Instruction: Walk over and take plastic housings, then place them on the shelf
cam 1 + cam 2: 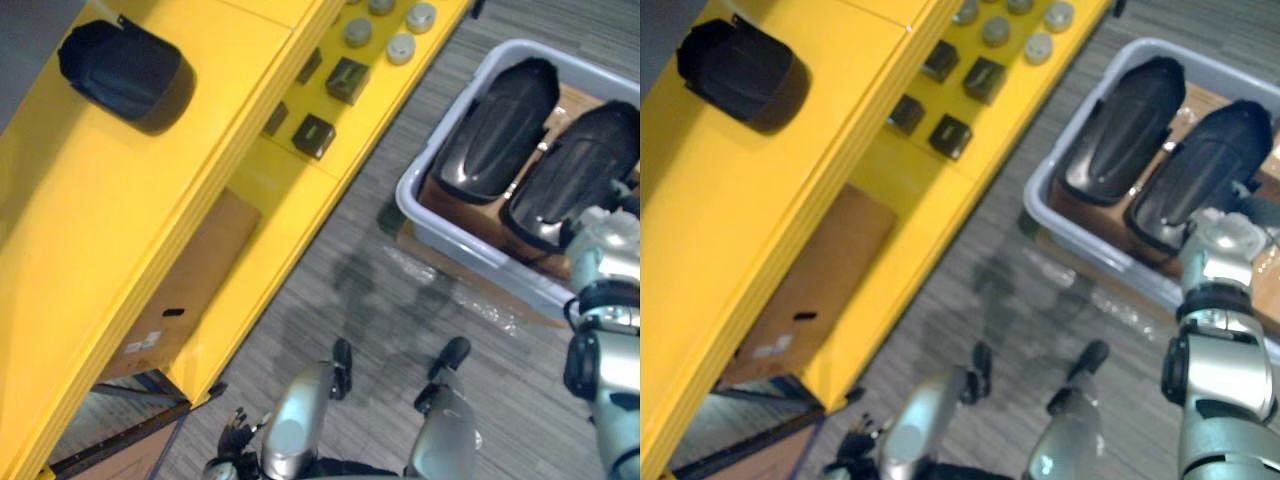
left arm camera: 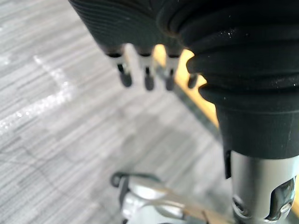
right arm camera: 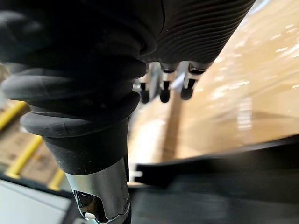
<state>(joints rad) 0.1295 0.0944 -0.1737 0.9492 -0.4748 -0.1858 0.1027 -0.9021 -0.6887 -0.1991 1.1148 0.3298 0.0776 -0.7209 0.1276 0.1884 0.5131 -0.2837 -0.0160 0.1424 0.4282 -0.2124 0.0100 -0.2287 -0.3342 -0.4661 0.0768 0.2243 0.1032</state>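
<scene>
You are looking down at a grey plastic bin sitting on grey carpet at 2 o'clock in the head views. It is holding two glossy black plastic housings on a brown cardboard liner.

The left housing and the right housing are lying side by side, domed backs up. Their long axes are running parallel from 7 to 1 o'clock.

A third black housing is resting on the top of the yellow shelf at 10 o'clock, its long axis running roughly 10 to 4. The shelf's lower tier is carrying small black boxes and grey round caps. A cardboard box is sitting underneath.

Your right hand is hanging over the bin's liner beside the right housing, fingers straight and apart, gripping nothing. Your left hand is hanging over the carpet, fingers relaxed and empty.
</scene>
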